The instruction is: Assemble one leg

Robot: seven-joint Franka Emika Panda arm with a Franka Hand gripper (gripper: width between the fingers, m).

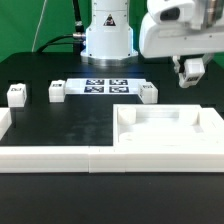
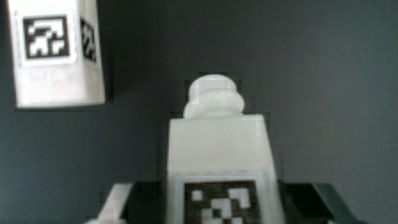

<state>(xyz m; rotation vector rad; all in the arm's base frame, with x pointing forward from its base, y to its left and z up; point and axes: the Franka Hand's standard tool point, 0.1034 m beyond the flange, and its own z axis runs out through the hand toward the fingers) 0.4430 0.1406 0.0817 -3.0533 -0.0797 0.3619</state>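
My gripper (image 1: 190, 72) hangs above the table at the exterior view's right, behind the white tray (image 1: 166, 127). It is shut on a leg (image 2: 221, 150), a white square block with a tag and a rounded peg at its far end. In the wrist view the leg sits between the dark fingers (image 2: 132, 200) of the gripper (image 2: 221, 206). A second leg (image 2: 59, 55) lies on the dark table beside it, apart from the held one. In the exterior view three loose legs lie on the table (image 1: 16, 94), (image 1: 57, 91), (image 1: 148, 92).
The marker board (image 1: 105, 85) lies in front of the robot base. A low white L-shaped wall (image 1: 45, 156) runs across the table and along the exterior view's left.
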